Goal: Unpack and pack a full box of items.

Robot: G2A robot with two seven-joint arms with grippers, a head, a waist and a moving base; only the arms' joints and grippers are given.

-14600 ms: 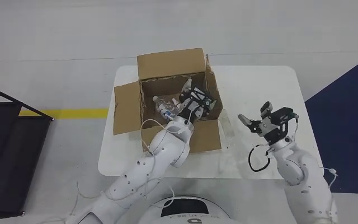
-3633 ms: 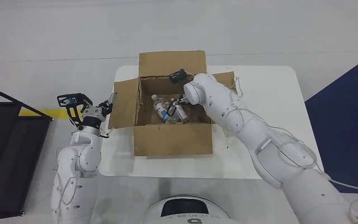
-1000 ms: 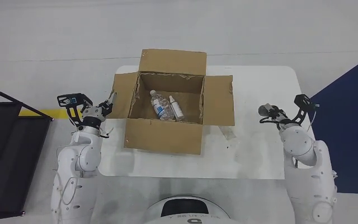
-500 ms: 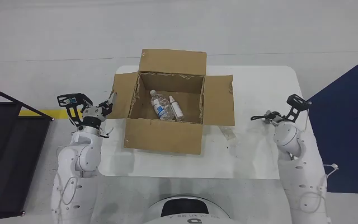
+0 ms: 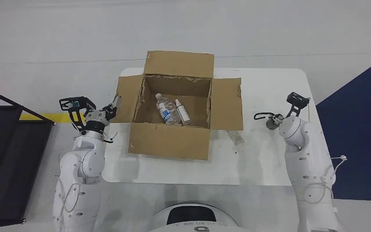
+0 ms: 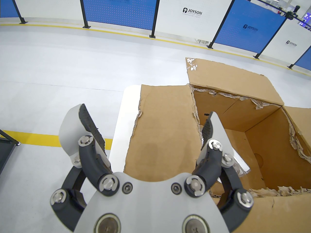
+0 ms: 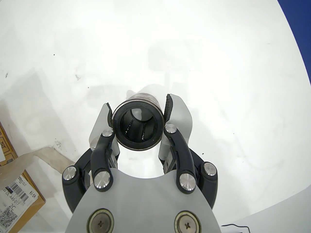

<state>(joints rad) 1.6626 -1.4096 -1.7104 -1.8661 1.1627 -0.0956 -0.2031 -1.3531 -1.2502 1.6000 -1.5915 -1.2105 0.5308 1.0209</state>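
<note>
though near the open box (image 5: 168, 142), right hand (image 7: 139, 104) around a bearing (image 7: 137, 132)

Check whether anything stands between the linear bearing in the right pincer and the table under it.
Nothing visible does. The right pincer is shut on the linear bearing above the white table, and the cardboard box sits apart, off to one side.

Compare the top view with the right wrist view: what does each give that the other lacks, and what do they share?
Top view adds: inside the open cardboard box, a clear bottle and a small white bottle lying side by side, plus the left gripper beside a flap. Right wrist view adds: the metal cylinder seen end-on, with its hollow bore. Shared: the right gripper shut on that cylinder over the white table, and part of the box.
</note>
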